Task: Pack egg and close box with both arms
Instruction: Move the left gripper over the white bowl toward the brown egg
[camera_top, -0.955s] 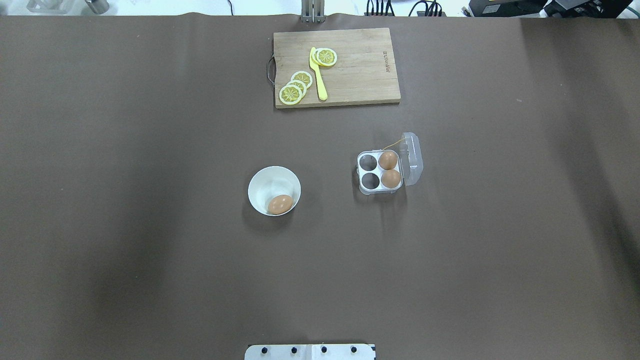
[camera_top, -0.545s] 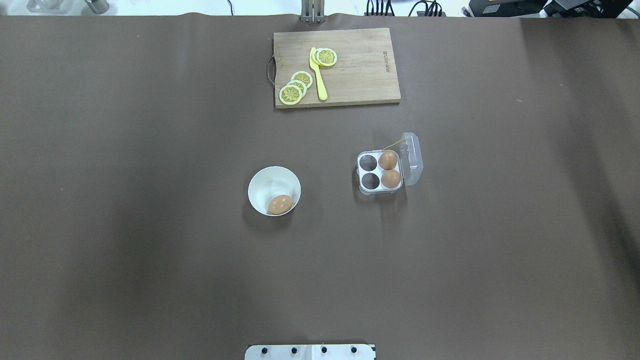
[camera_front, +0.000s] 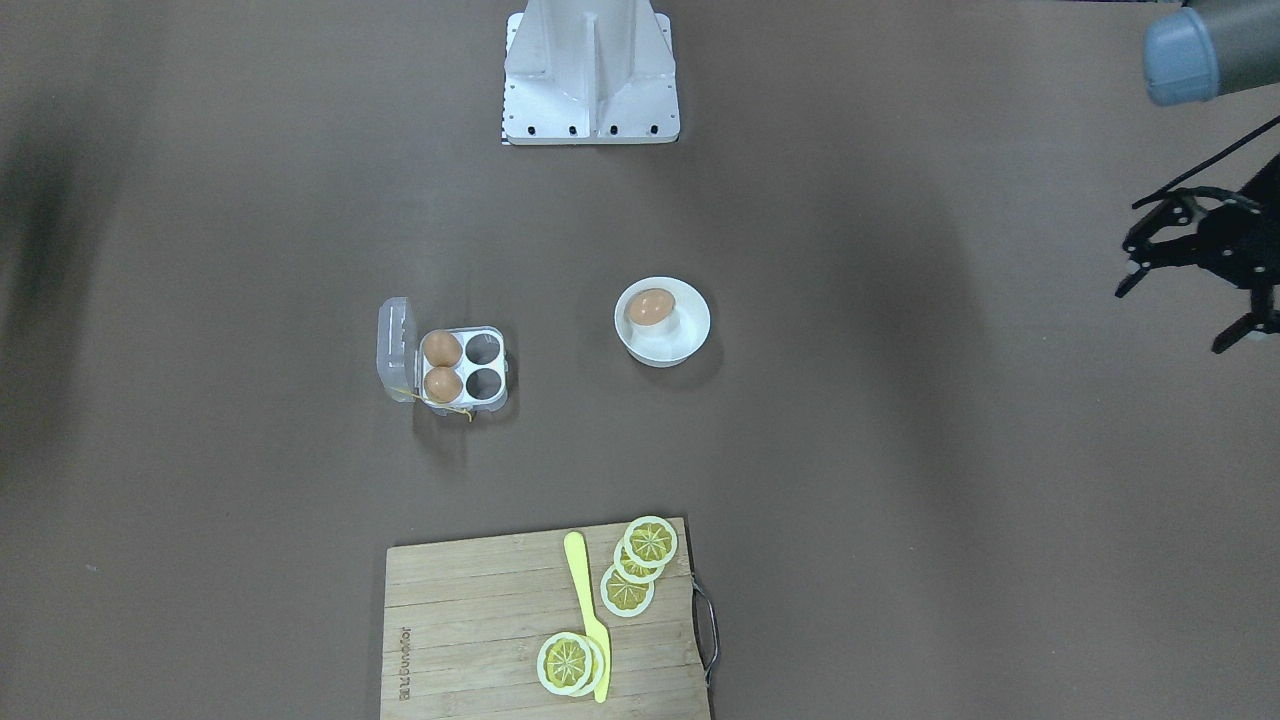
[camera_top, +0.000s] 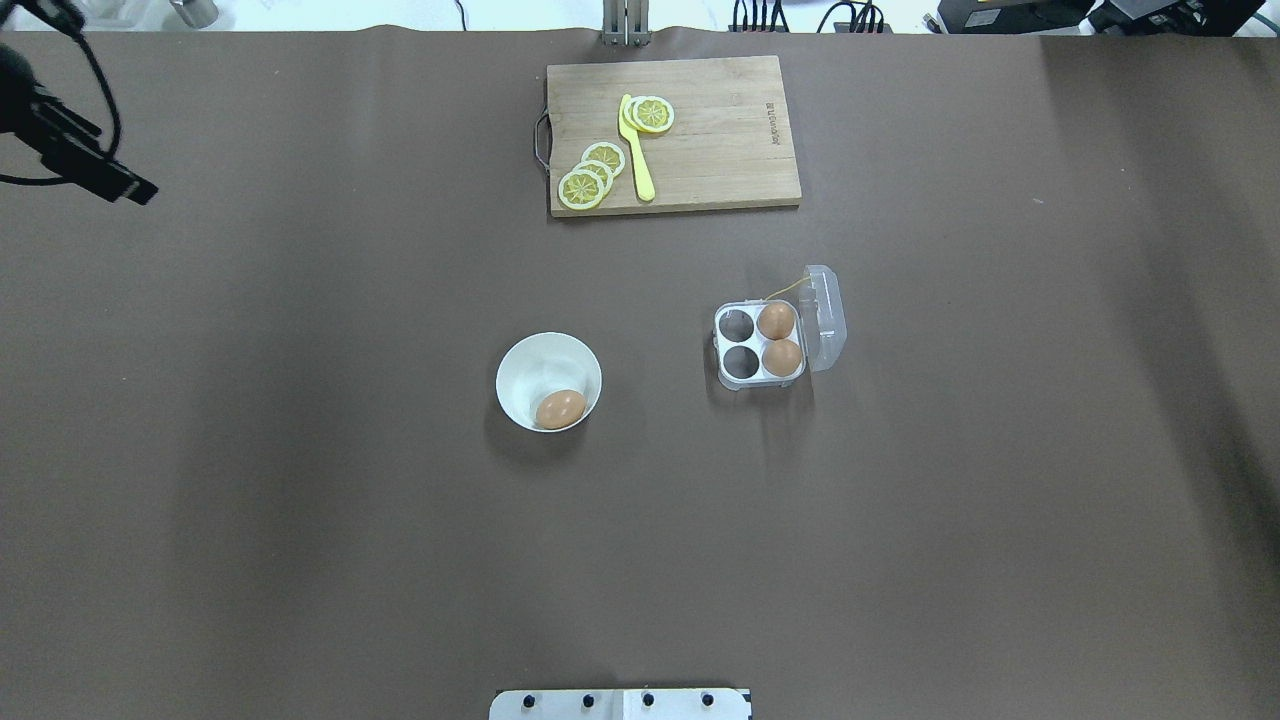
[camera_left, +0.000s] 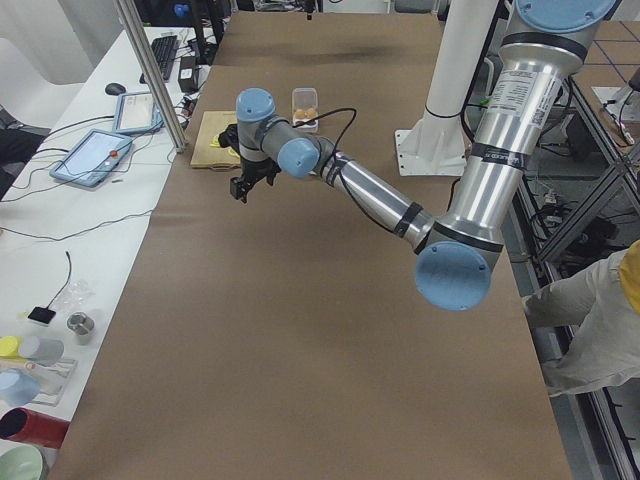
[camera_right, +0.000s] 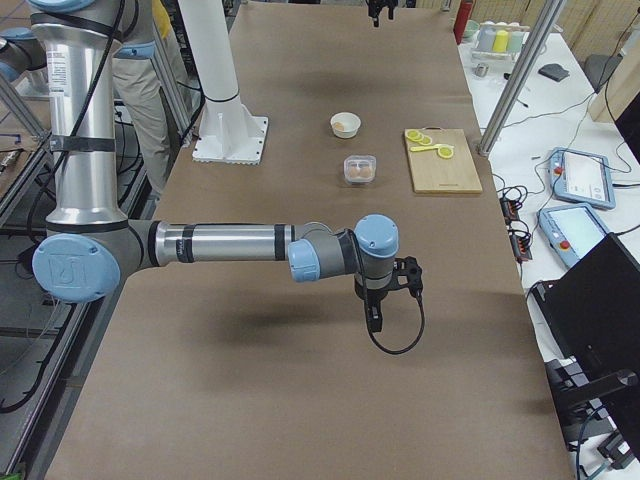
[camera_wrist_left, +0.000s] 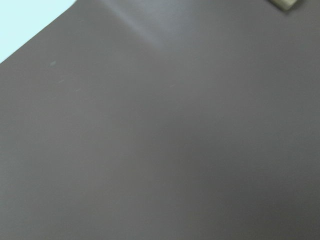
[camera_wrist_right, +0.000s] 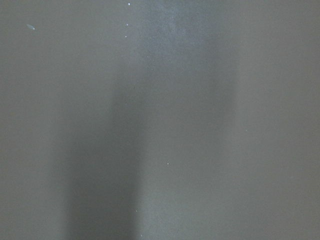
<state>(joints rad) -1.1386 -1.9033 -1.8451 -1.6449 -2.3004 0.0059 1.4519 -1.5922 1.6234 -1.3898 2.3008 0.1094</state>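
The egg (camera_top: 560, 408) lies in a round white bowl (camera_top: 520, 360) near the table's middle; it also shows in the front-facing view (camera_front: 651, 306). The box (camera_top: 722, 378) stands to the bowl's right with its clear lid (camera_top: 826, 315) open. Two other brown eggs (camera_top: 778, 338) fill the cells on the lid side; the two cells facing the bowl are empty. My left gripper (camera_front: 1180, 315) hangs open and empty at the table's far left, well away from both. My right gripper (camera_right: 375, 305) shows only in the exterior right and left views, far from the box; I cannot tell its state.
A wooden cutting board (camera_top: 720, 150) with lemon slices (camera_top: 590, 175) and a yellow knife (camera_top: 636, 150) lies at the table's far edge, beyond the bowl and box. The robot's base plate (camera_top: 620, 703) is at the near edge. Brown table cover lies all around.
My left arm's black gripper end has come into the overhead view at the top left corner. The egg, bowl and box have not moved.
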